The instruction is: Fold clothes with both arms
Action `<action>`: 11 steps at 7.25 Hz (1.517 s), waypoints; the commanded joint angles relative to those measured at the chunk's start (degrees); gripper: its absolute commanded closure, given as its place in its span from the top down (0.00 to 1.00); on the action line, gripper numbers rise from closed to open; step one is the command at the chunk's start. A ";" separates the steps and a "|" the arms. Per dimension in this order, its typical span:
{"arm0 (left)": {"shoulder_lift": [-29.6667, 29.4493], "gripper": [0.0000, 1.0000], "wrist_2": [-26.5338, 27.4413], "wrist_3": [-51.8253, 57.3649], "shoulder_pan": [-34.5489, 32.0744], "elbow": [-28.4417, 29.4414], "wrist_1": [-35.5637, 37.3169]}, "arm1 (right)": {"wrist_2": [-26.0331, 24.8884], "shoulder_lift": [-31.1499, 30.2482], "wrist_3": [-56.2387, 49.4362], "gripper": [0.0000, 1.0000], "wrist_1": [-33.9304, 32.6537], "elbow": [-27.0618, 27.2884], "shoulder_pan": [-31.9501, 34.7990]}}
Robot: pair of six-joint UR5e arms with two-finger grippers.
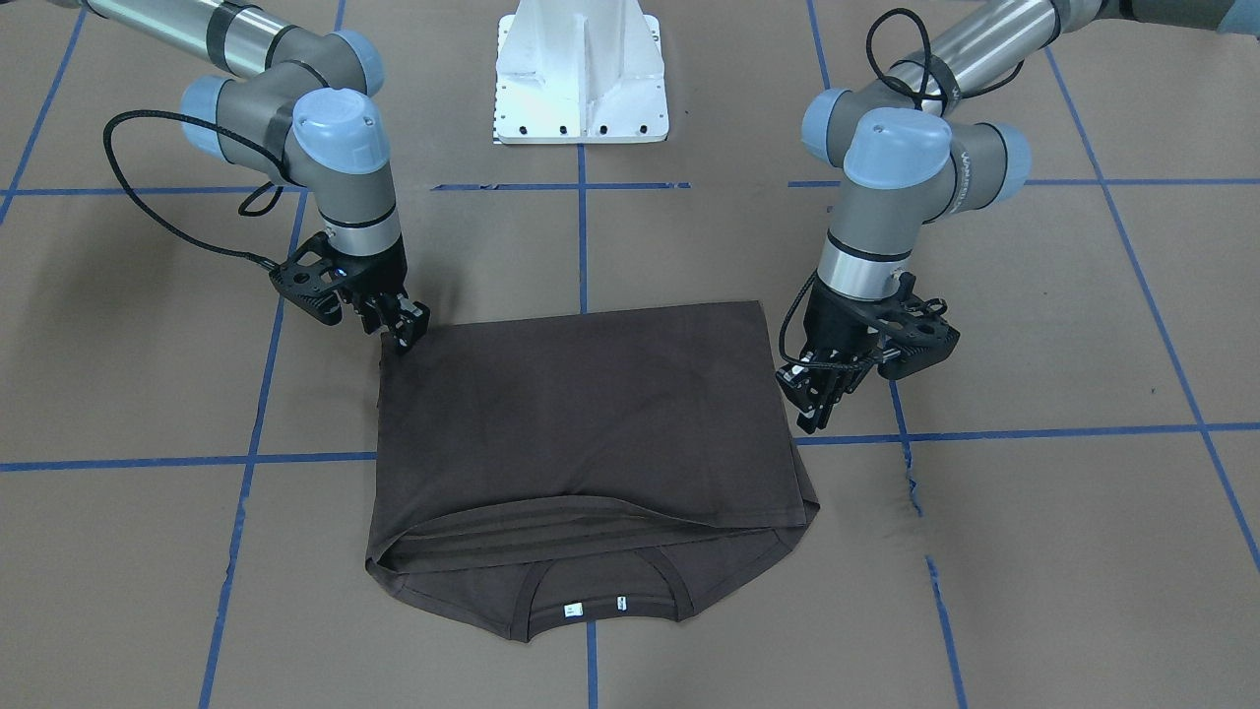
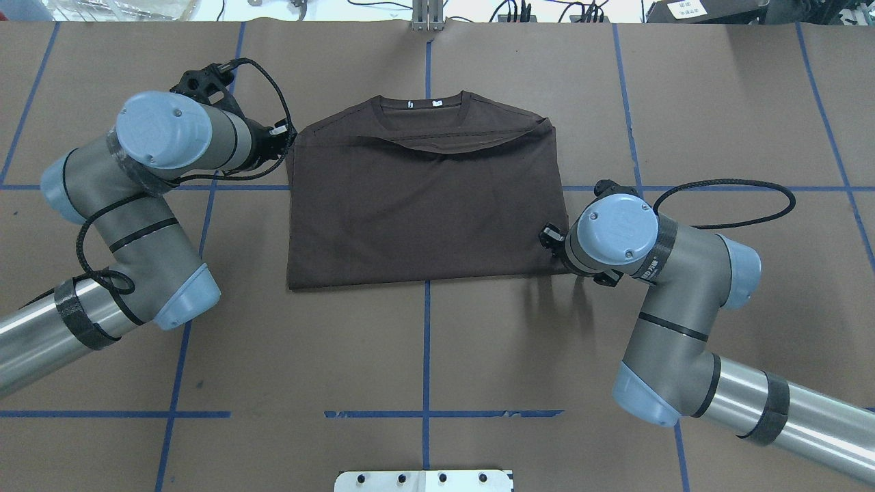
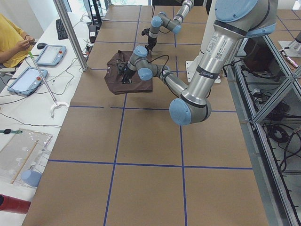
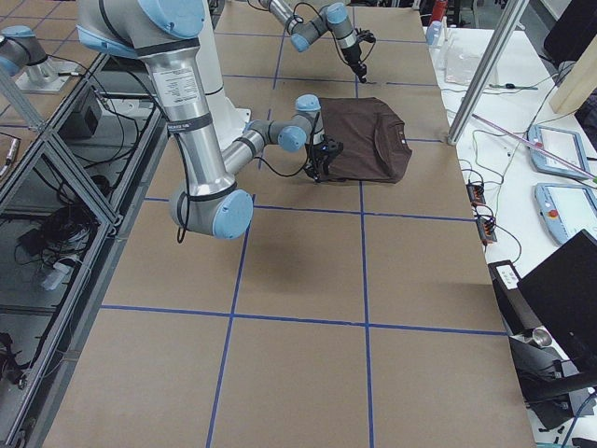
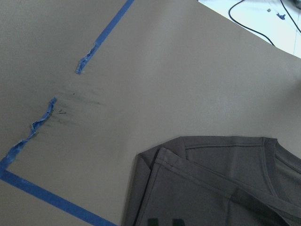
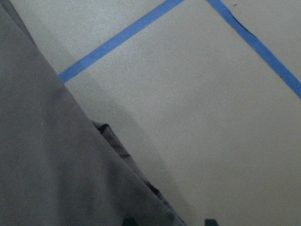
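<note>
The dark brown T-shirt [image 1: 581,414] lies flat on the table, folded into a rough rectangle. Its collar and white labels [image 2: 424,104] are on the side away from the robot. My left gripper [image 1: 813,418] hangs well above the table beside the shirt's edge [image 2: 280,133], fingers close together with nothing between them. The left wrist view shows the layered shoulder corner [image 5: 155,157]. My right gripper [image 1: 404,335] sits at the folded corner nearest the robot [image 2: 550,239]. Its fingertips [image 6: 129,221] stand apart, with the cloth edge [image 6: 117,155] running toward them.
Blue tape lines [image 1: 581,236] grid the brown table. The white pedestal base [image 1: 581,79] stands behind the shirt. In the exterior left view a person [image 3: 11,37] sits at a side bench with tablets [image 3: 26,80] and cables.
</note>
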 commanded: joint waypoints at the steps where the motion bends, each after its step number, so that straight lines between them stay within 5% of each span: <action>1: 0.01 0.24 0.03 -0.01 0.00 -0.01 0.00 | -0.05 0.55 0.00 0.42 -0.07 -0.81 -0.01; 2: -0.08 0.24 0.03 -0.01 0.09 -0.01 0.00 | -0.05 0.47 -0.09 0.07 -0.07 -0.90 -0.01; 3: -0.08 0.24 0.03 -0.01 0.09 -0.01 0.00 | 0.04 0.64 -0.18 0.00 -0.16 -1.25 -0.10; 7: -0.43 0.24 0.03 -0.09 0.09 -0.27 0.09 | 0.92 0.56 -0.53 0.00 -2.52 3.64 0.16; 10: -0.25 0.24 -0.49 -1.94 0.79 -4.91 3.32 | 4.51 -0.06 -0.18 0.00 -30.58 30.31 -13.67; 11: -0.26 0.24 -0.58 -2.03 1.23 -5.36 3.34 | 8.35 -0.06 -0.09 0.00 -36.31 34.74 -19.99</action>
